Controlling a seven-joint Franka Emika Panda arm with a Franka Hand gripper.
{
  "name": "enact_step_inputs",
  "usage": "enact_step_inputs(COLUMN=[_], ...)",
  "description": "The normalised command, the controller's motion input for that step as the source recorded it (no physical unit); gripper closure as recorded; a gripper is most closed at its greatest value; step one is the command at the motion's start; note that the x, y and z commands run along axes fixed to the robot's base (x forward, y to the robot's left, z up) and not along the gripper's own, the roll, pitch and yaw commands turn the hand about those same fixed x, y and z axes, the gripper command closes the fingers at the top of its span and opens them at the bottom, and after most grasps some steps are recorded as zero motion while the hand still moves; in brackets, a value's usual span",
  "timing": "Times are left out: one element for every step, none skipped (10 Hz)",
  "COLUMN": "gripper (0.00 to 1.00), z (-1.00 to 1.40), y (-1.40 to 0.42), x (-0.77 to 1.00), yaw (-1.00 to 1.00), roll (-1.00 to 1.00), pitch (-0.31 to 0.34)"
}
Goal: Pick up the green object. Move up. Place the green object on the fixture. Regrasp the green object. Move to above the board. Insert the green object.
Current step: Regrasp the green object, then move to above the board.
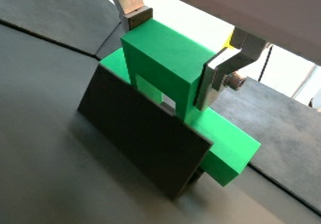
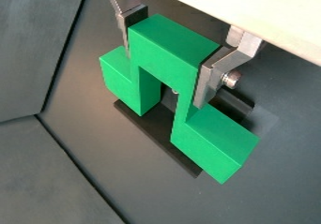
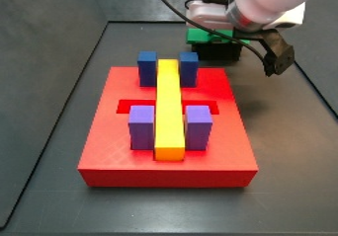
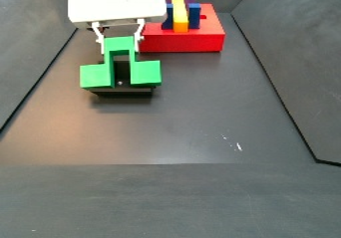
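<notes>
The green object (image 1: 160,73) (image 2: 157,68) rests on the fixture (image 1: 135,139) (image 2: 148,126), its two feet out to the sides and its arch pointing up. My gripper (image 1: 178,50) (image 2: 172,54) is tilted above it, and both fingers (image 1: 221,78) (image 2: 211,78) press flat against opposite sides of the arch. In a side view the gripper (image 4: 120,38) straddles the green object (image 4: 100,76) on the fixture (image 4: 123,91), just in front of the board (image 4: 200,43). The board (image 3: 106,151) is red.
The board carries a long yellow bar (image 3: 168,107), blue blocks (image 3: 188,64) at its far end and purple blocks (image 3: 199,126) nearer. Dark walls and seams edge the black floor (image 4: 200,122).
</notes>
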Motion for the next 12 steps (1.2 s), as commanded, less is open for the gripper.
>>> enact_step_inputs(gripper=[1.0, 1.0, 1.0, 1.0, 1.0, 1.0, 1.0, 1.0, 1.0, 1.0, 1.0, 1.0], z=[0.0, 0.0, 0.0, 0.0, 0.0, 1.4, 1.4, 1.4, 1.4, 1.4, 1.4, 1.4], y=[0.0, 0.0, 0.0, 0.0, 0.0, 0.0, -0.02, -0.02, 0.01, -0.01, -0.02, -0.01], x=[0.0, 0.0, 0.0, 0.0, 0.0, 0.0, -0.01, -0.04, -0.04, -0.03, -0.04, -0.04], yaw=[0.0, 0.0, 0.0, 0.0, 0.0, 0.0, 0.05, 0.05, 0.04, 0.02, 0.01, 0.0], roll=[0.0, 0.0, 0.0, 0.0, 0.0, 0.0, -0.03, -0.1, -0.08, -0.04, -0.02, -0.01], pitch=[0.0, 0.0, 0.0, 0.0, 0.0, 0.0, 0.013, 0.001, -0.032, -0.014, -0.01, -0.002])
